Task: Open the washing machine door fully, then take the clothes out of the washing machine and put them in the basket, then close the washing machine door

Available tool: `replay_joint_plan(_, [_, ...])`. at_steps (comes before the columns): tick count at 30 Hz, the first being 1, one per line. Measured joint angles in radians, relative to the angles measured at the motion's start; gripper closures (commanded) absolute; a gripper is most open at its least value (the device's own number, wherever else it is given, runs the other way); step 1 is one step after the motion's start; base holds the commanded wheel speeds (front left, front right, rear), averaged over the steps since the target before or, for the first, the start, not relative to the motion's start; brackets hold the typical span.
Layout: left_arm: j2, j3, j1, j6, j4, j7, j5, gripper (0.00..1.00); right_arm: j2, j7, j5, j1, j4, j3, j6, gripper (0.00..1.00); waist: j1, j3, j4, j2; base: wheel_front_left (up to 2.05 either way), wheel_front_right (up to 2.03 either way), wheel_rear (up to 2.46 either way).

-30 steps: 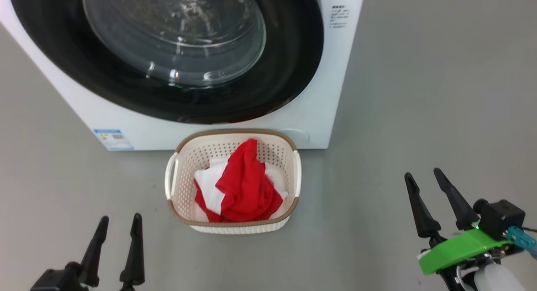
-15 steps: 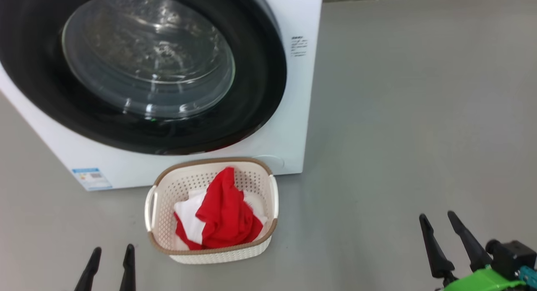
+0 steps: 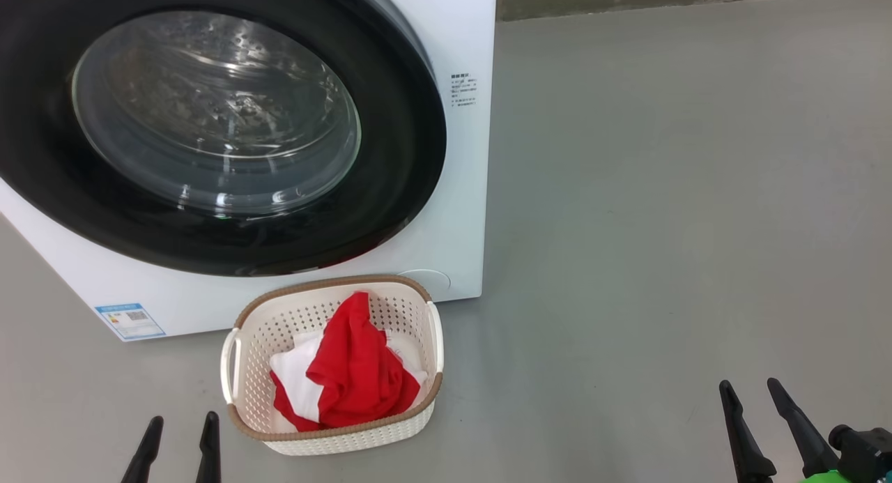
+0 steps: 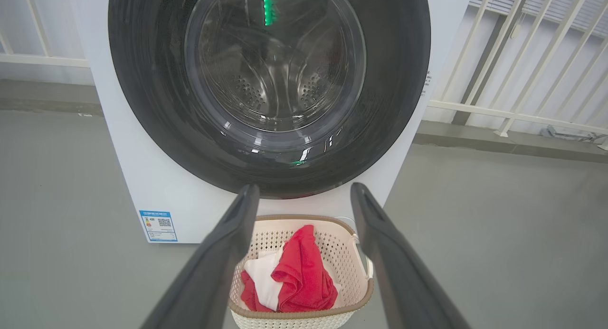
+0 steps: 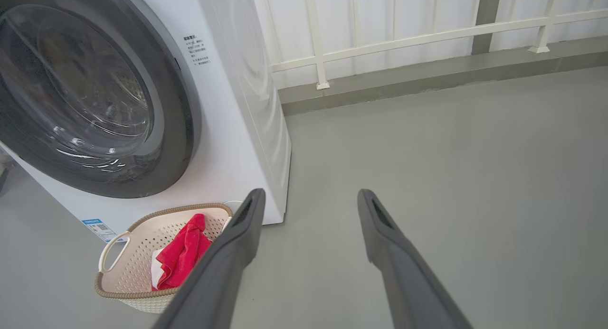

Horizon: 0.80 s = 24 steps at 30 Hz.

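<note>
Door (image 3: 209, 120) sits shut against the machine (image 3: 460, 190). Clothes (image 3: 348, 378), red and white, lie heaped in the basket (image 3: 348, 442) just in front of it. Left gripper (image 3: 182, 418) and right gripper (image 3: 748, 383): fingers wide, empty, clear of the basket. Judged: fabric is light, limp, not fragile — best pinched at the raised red fold; 1 pinch may drag the whole heap. None of the 3 steps looks done

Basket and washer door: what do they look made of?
The basket: likely moulded plastic, matte cream, perforated walls; brown rim looks woven, maybe moulded too. The washing machine door: glossy black rim, probably plastic; clear bulging window, seemingly glass, sharp reflections.
</note>
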Motion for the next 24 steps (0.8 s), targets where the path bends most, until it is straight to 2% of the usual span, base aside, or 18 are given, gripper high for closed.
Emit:
replay_joint_plan(11, [0.0,-0.001,0.0,0.0,-0.003,0.0,-0.019,0.0,0.01,0.0,-0.007,0.0,-0.006,-0.004,0.0,0.0,0.0,0.0,0.0,0.0,0.0,0.0,0.0])
replay_joint_plan(12, [-0.002,-0.002,0.0,0.001,0.002,0.0,-0.019,1.0,0.012,0.0,-0.007,0.0,-0.002,-0.002,0.0,1.0,0.0,0.0,0.0,0.0,0.0,0.0,0.0])
replay_joint_plan(19, [-0.043,-0.02,0.0,0.002,0.084,0.005,-0.021,1.0,0.058,0.002,-0.005,0.002,0.078,0.008,0.0,1.0,0.0,0.0,0.0,0.0,0.0,0.0,0.0])
replay_joint_plan(24, [-0.044,-0.02,0.0,0.002,0.086,0.02,-0.072,1.0,0.061,0.018,0.04,0.002,0.079,0.007,0.0,1.0,0.0004,-0.002,0.001,0.0,0.0,0.0,0.0])
